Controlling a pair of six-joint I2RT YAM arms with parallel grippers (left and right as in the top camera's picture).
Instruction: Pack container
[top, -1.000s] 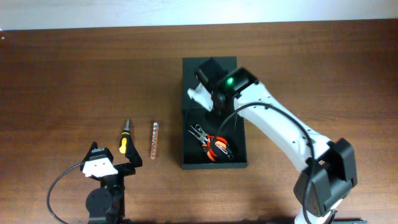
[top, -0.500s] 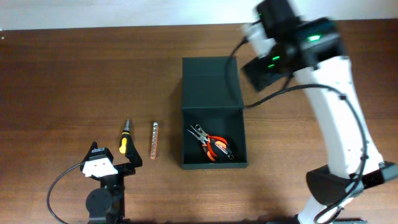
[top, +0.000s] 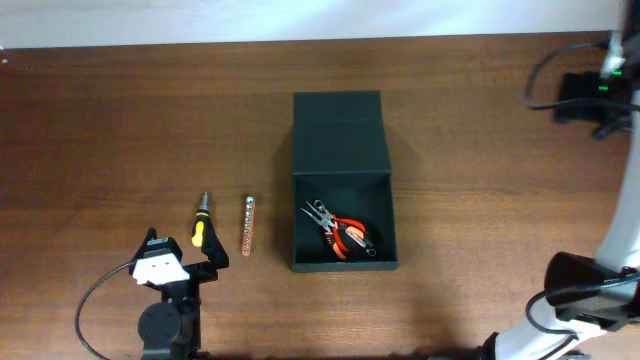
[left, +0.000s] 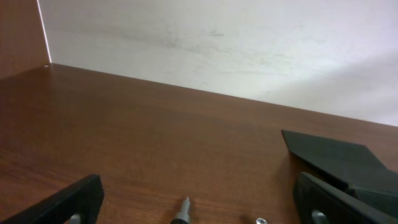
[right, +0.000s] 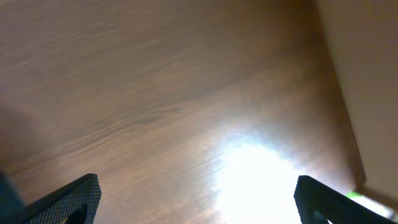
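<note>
Plainly, the matte rectangular container sits on a grained wooden table; left hand and right hand gape empty.

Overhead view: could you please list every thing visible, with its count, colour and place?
container: one, dark green-black, table centre, flap lid open toward the wall.
pliers: one pair seen, orange-black handles, inside the container.
screwdriver: one, yellow-black handle, left of the container.
bit strip: one, metallic, between screwdriver and container.
table: one, brown wood.
wall: white, far edge.
left gripper: one, black, open, near edge by the screwdriver.
right gripper: one, black, open, empty, far right.
</note>
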